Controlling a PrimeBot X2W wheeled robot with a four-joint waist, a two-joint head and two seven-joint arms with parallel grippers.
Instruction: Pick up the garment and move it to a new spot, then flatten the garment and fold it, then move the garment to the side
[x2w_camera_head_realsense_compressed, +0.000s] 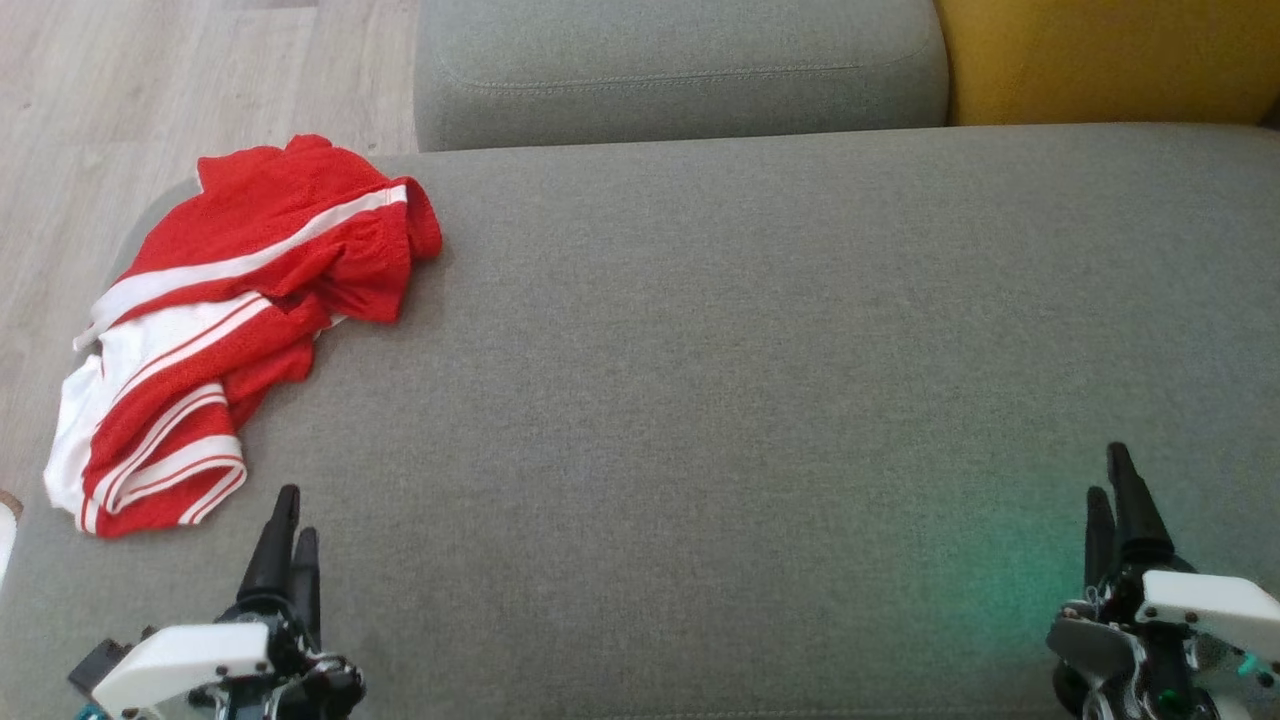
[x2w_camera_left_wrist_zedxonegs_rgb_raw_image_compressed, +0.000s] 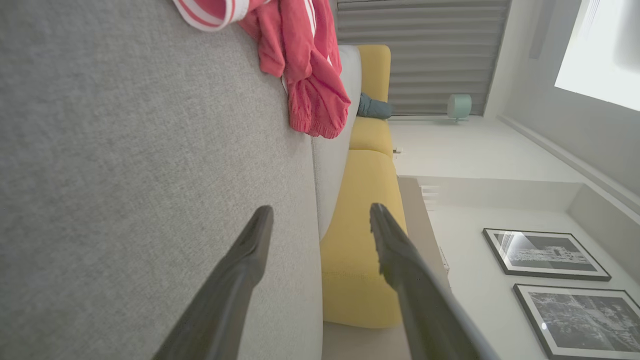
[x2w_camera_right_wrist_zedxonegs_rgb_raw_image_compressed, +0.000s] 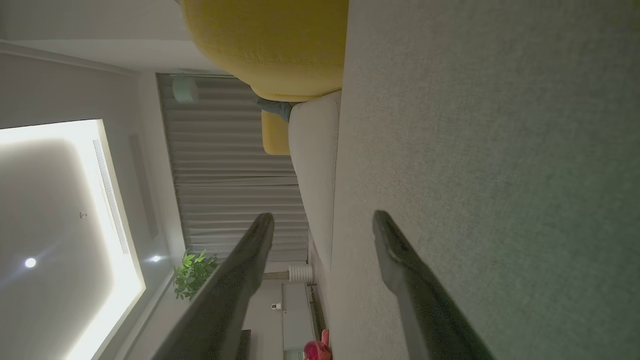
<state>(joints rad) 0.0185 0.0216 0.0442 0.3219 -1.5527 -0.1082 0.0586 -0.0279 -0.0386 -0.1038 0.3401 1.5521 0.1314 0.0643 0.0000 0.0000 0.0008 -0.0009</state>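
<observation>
A crumpled red garment (x2w_camera_head_realsense_compressed: 235, 320) with white stripes lies at the left end of the grey sofa seat (x2w_camera_head_realsense_compressed: 750, 380), partly hanging over its edge. The left wrist view shows the garment (x2w_camera_left_wrist_zedxonegs_rgb_raw_image_compressed: 310, 75) at the top. My left gripper (x2w_camera_head_realsense_compressed: 295, 515) hovers at the lower left, just below and right of the garment, open and empty. Its fingers (x2w_camera_left_wrist_zedxonegs_rgb_raw_image_compressed: 240, 280) stand apart over the seat. At the lower right, far from the garment, my right gripper (x2w_camera_head_realsense_compressed: 1112, 475) is open and holds nothing. The right wrist view shows its fingers (x2w_camera_right_wrist_zedxonegs_rgb_raw_image_compressed: 405, 270) spread beside the seat.
A grey cushion (x2w_camera_head_realsense_compressed: 680, 65) sits behind the seat, with a yellow cushion (x2w_camera_head_realsense_compressed: 1110, 55) to its right. Wooden floor (x2w_camera_head_realsense_compressed: 120, 100) lies left of the sofa. A green glow tints the seat near the right gripper.
</observation>
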